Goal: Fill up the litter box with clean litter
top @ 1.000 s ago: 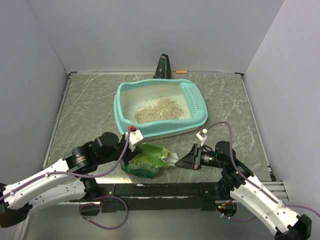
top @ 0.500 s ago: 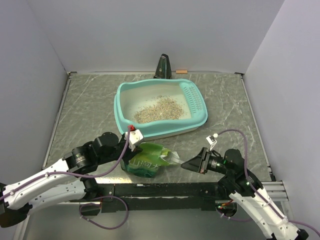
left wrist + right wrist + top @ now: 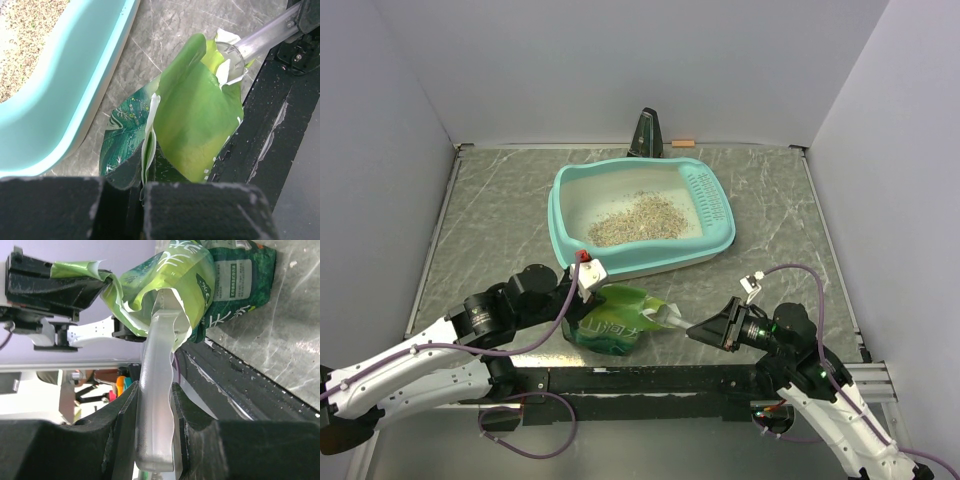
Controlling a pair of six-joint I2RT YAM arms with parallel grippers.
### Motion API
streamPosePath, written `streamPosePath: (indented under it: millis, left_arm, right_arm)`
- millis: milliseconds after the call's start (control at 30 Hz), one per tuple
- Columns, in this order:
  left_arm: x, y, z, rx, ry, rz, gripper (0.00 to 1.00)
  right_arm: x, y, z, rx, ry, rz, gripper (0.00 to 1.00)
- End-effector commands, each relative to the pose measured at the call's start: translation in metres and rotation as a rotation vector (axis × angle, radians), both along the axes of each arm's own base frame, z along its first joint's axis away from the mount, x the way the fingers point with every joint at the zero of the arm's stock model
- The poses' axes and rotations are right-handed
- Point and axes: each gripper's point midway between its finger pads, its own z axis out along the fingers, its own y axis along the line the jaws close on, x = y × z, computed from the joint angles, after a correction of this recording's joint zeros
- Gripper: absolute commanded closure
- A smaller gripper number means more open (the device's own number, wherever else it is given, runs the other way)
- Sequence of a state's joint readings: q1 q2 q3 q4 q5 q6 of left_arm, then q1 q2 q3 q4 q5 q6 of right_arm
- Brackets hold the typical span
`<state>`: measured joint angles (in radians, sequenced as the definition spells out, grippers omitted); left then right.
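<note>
The teal litter box (image 3: pixel 560 215) stands at mid-table with a heap of clean litter (image 3: pixel 638 220) inside; its rim (image 3: pixel 75 95) and granules (image 3: pixel 25 35) show in the left wrist view. A green bag (image 3: pixel 615 322) stands in front of it. My left gripper (image 3: pixel 588 278) is shut on the bag's top edge (image 3: pixel 147 145). My right gripper (image 3: pixel 705 328) is shut on the handle of a clear plastic scoop (image 3: pixel 157 390). The scoop's head (image 3: pixel 231 55) sits at the bag's open mouth (image 3: pixel 165 285).
A black rail (image 3: pixel 650 378) runs along the near table edge just in front of the bag. A dark upright object (image 3: pixel 647 133) stands at the back wall. Grey walls close in left, right and back.
My right arm has drawn back slightly to the right, taking the scoop with it. The left arm and the bag have stayed put.
</note>
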<state>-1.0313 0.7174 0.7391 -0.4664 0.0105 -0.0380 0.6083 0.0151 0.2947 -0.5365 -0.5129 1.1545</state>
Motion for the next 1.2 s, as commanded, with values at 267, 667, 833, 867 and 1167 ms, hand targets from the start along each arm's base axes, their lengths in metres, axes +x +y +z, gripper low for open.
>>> streamPosePath:
  millis: [267,667,833,867,1167]
  left_arm:
    - [0.002,-0.005,0.004,-0.018,-0.006,0.003,0.99]
    - [0.013,-0.015,-0.019,0.077,0.036,0.03,0.99]
    - [0.014,-0.021,-0.02,0.063,0.039,0.027,0.99]
    - [0.014,-0.02,-0.021,0.064,0.036,0.031,0.99]
    - [0.019,-0.018,-0.019,0.057,0.022,0.063,0.99]
  right_arm:
    - [-0.017,-0.027,0.059,0.194,-0.175,-0.103,1.0]
    - [-0.015,-0.023,0.08,0.213,-0.225,-0.087,1.0]
    - [-0.011,-0.024,0.072,0.217,-0.203,-0.109,1.0]
    - [-0.01,-0.025,0.07,0.216,-0.2,-0.116,1.0]
    - [-0.019,-0.044,0.072,0.176,-0.212,-0.183,1.0]
